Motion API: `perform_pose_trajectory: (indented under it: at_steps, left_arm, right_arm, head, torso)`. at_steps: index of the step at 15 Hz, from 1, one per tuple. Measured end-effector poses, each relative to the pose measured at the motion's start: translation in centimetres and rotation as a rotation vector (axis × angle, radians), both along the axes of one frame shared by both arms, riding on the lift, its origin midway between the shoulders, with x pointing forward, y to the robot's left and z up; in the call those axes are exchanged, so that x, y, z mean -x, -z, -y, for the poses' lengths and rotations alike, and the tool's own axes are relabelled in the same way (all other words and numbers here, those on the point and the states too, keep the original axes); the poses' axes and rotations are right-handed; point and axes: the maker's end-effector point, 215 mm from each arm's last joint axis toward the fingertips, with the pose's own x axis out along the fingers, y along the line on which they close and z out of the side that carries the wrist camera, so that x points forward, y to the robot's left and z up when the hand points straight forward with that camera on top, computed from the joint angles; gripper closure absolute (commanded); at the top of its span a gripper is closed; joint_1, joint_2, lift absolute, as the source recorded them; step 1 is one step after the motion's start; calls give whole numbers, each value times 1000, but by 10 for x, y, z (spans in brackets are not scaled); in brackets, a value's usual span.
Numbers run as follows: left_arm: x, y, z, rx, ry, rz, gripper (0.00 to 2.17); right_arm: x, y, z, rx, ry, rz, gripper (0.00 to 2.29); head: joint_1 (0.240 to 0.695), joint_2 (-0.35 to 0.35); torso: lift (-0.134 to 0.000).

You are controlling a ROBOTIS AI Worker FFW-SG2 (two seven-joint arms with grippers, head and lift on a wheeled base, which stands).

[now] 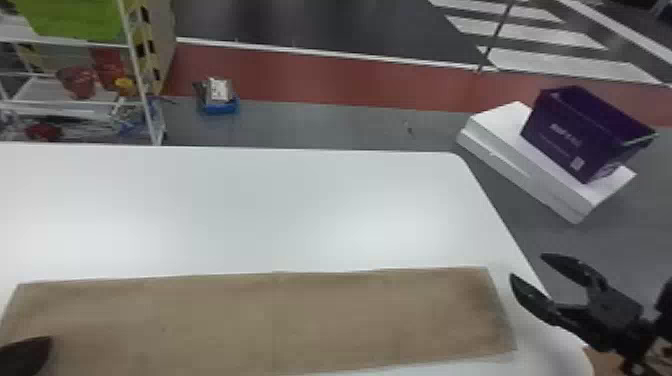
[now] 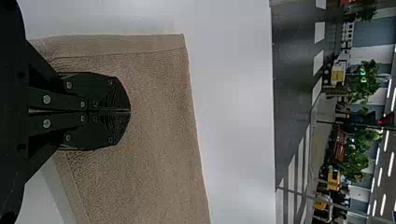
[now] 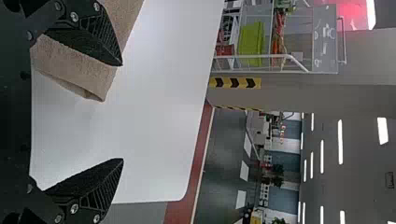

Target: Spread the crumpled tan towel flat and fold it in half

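Towel (image 1: 270,320) lying beneath its fingers, the left hand (image 2: 130,111) is keeping both flat fingers pressed together. No cloth is visibly passing between them, so it seems to be gripping nothing; whether the tips are touching the fabric, I cannot tell. Being closed like this, over the towel's left end, it is probably suiting a pat or a smoothing press better than a pinch.

The right hand (image 3: 122,112) is holding its fingers wide apart, with nothing between them. It is waiting by the towel's right end, beside the counter's side edge, perhaps so that it is leaving the cloth undisturbed while staying near enough for a correction.

Outward from the hands, the towel is lying as a long, flat strip across the near part of the counter (image 1: 250,210). Its long sides are running across in front of the robot, which is putting one short end within easy reach of each arm. At the right end, the right wrist view is showing the edge slightly parted at a corner, suggesting layers stacking there. The fold is therefore looking made, and the job is seeming close to done; what is probably remaining is light evening of that corner, then clearing both hands. A closed finger dragging sideways could be rucking the top layer or shifting it off the lower one.

Beyond the counter, a purple bin (image 1: 560,135) is sitting on a white slab (image 1: 520,167), out of the work's way.
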Motion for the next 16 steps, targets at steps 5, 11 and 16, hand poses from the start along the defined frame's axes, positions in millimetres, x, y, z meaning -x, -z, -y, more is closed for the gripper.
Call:
perform_pose_trajectory:
  at_steps: [5, 11, 16]
  left_arm:
    - [4, -67, 21, 62, 44, 112, 26]
    - [-15, -89, 24, 73, 18, 157, 29]
    - [-49, -83, 6, 79, -34, 152, 29]
  right_arm:
    - [-3, -7, -9, -19, -16, -5, 174]
    - [-9, -20, -61, -101, -127, -63, 174]
    - [-17, -26, -77, -189, -189, -143, 174]
  head:
    - [695, -226]
    - [695, -151]
    - [695, -94]
  torso:
    - [-124]
    - [-124]
    - [-124]
